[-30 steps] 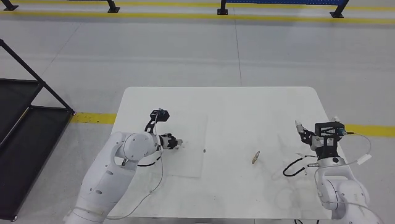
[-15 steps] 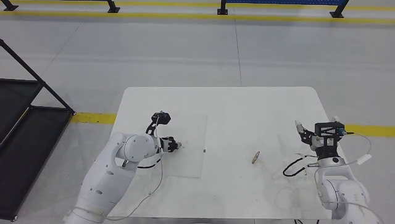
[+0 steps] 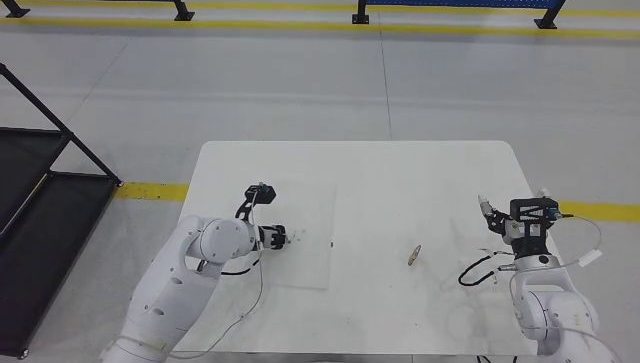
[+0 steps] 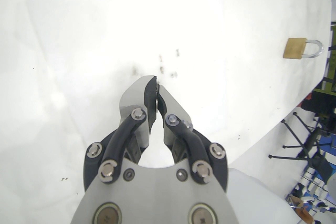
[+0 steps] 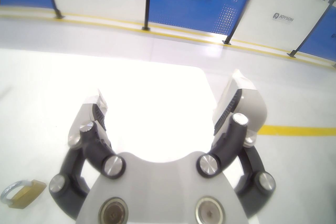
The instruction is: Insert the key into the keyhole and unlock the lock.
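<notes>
A brass padlock [image 3: 412,254] with a silver shackle stands on its narrow side edge on the white table [image 3: 400,173], right of centre; it also shows as the padlock [image 4: 295,48] and the padlock [image 5: 25,194]. My left gripper [image 3: 281,234] hovers low over the left half of the table, far left of the lock. Its gripper [image 4: 157,82] is shut, black pads pinched on a thin sliver that I take to be the key, mostly hidden. My right gripper [image 3: 512,203] sits at the table's right edge, pointing away from the lock. That gripper [image 5: 170,88] is open and holds nothing.
Dark scuff marks [image 4: 168,64] dot the table just ahead of the left fingertips. A thin pale sheet [image 3: 305,263] lies under the left arm's area. Black cables [image 3: 480,268] loop on the table by the right arm. A black rack [image 3: 40,223] stands on the floor at the left.
My left gripper has drawn back a little to the left, away from the lock. The right arm and the padlock have stayed put.
</notes>
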You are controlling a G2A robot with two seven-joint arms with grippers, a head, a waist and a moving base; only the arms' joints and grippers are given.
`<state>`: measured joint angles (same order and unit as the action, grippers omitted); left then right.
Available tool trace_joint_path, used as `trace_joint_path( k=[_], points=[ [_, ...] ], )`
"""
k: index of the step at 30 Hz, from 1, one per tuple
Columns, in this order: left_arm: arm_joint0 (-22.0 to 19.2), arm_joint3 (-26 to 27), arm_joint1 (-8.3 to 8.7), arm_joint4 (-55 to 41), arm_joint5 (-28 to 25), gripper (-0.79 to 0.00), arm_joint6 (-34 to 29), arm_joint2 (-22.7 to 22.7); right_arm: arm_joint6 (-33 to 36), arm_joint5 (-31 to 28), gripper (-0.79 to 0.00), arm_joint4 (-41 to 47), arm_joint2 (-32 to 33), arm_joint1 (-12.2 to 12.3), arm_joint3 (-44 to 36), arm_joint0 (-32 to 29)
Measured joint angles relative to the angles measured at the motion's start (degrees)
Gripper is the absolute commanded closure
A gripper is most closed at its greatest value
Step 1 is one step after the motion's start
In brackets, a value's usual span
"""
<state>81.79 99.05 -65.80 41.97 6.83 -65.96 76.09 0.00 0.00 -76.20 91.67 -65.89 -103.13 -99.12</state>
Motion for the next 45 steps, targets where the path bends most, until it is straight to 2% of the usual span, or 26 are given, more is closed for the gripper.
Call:
trace_joint_path(
  k=[5,11,15,20,23,26,29,33,35,37,39,45],
  points=[
    [1.2,3.2,0.53,2.4,1.5,0.000,-1.4,1.3,0.0,0.0,-0.785,0.0,0.0,0.0,0.0,0.0],
    [4.0,9.2,1.20,1.5,1.7,0.000,-1.0,5.2,0.0,0.0,-0.785,0.0,0.0,0.0,0.0,0.0],
    [7.9,13.6,1.37,-6.7,-2.0,0.000,5.5,10.9,0.0,0.0,-0.785,0.0,0.0,0.0,0.0,0.0],
    [12.6,14.5,1.59,-19.2,-9.6,0.000,10.6,18.3,0.0,0.0,-0.785,0.0,0.0,0.0,0.0,0.0],
    [14.3,12.9,1.78,-27.9,-15.8,0.000,11.0,22.2,0.0,0.0,-0.785,0.0,0.0,0.0,0.0,0.0],
    [14.3,9.4,2.07,-37.2,-21.9,0.000,8.7,25.3,0.0,0.0,-0.785,0.0,0.0,0.0,0.0,0.0],
    [12.7,5.0,2.47,-46.5,-26.9,0.000,3.6,26.5,0.0,0.0,-0.785,0.0,0.0,0.0,0.0,0.0],
    [7.3,-3.5,3.39,-57.2,-31.3,0.000,-7.5,26.6,0.0,0.0,-0.785,0.0,0.0,0.0,0.0,0.0],
    [3.7,-8.1,3.82,-60.4,-32.1,0.000,-12.0,26.2,0.0,0.0,-0.785,0.0,0.0,0.0,0.0,0.0],
    [-0.7,-12.6,4.38,-64.4,-30.3,0.000,-15.5,24.8,0.0,0.0,-0.785,0.0,0.0,0.0,0.0,0.0],
    [-3.3,-14.8,4.73,-66.8,-28.4,0.000,-16.8,23.9,0.0,0.0,-0.785,0.0,0.0,0.0,0.0,0.0],
    [-2.9,-14.6,4.71,-66.5,-28.5,0.000,-16.7,24.0,0.0,0.0,-0.785,0.0,0.0,0.0,0.0,0.0]
  ],
)
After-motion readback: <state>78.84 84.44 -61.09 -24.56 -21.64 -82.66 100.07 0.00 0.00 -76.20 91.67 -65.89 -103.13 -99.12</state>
